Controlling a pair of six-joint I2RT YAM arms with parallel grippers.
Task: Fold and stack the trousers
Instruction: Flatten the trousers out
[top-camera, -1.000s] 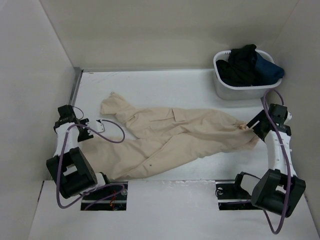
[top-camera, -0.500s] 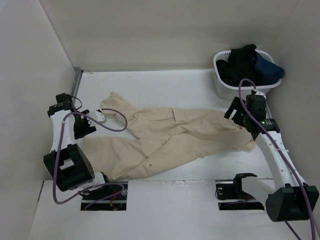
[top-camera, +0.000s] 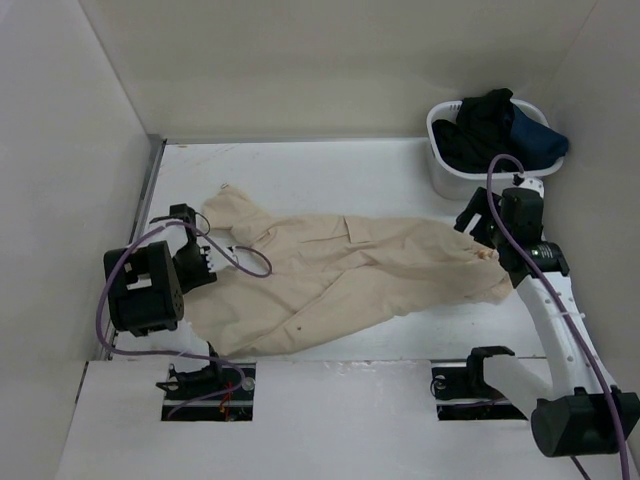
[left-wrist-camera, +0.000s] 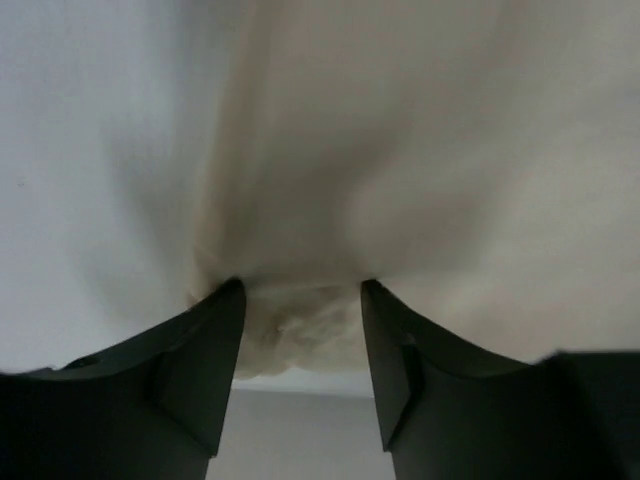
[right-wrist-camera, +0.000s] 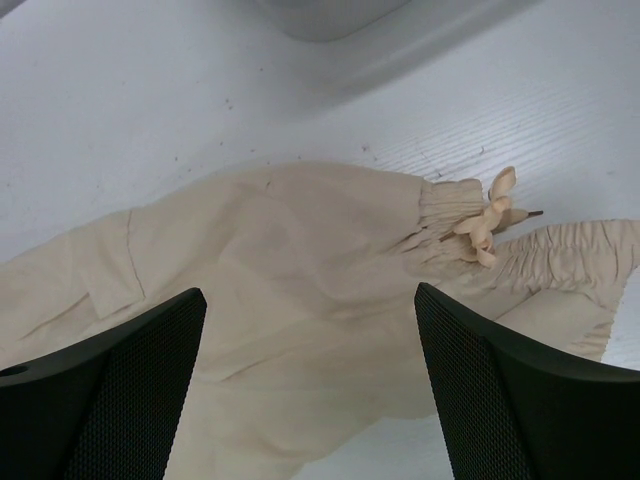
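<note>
1. My left gripper (left-wrist-camera: 300, 288) has its jaws about half apart, with a bunched fold of the beige cargo trousers (top-camera: 350, 265) not yet pinched between them. In the wrist view the cloth shows in the gap between the dark fingers (left-wrist-camera: 205, 365).
2. From above, that gripper sits at the left end of the garment, in the left-centre of the frame, where one leg doubles back on itself.
3. My right gripper (right-wrist-camera: 308, 295) is spread wide and holds nothing. It hangs above the waist end of the trousers, and I see no contact with the cloth.
4. Between its mesh-faced fingers (right-wrist-camera: 110, 400) I see the gathered elastic waistband and a knotted drawstring (right-wrist-camera: 485, 220) at the upper right of the wrist view, with a flapped side pocket (right-wrist-camera: 105, 270) at the left.
5. The trousers lie spread across the middle of the white table (top-camera: 330, 165). The waist is at centre right, and one leg reaches toward the upper left.
6. A small dark mark (top-camera: 297, 325) sits on the lower leg. It is too small for me to read.
7. A white tub (top-camera: 470, 185) stands in the upper right, apart from the trousers, with black and dark-blue garments (top-camera: 495, 125) heaped in it.
</note>
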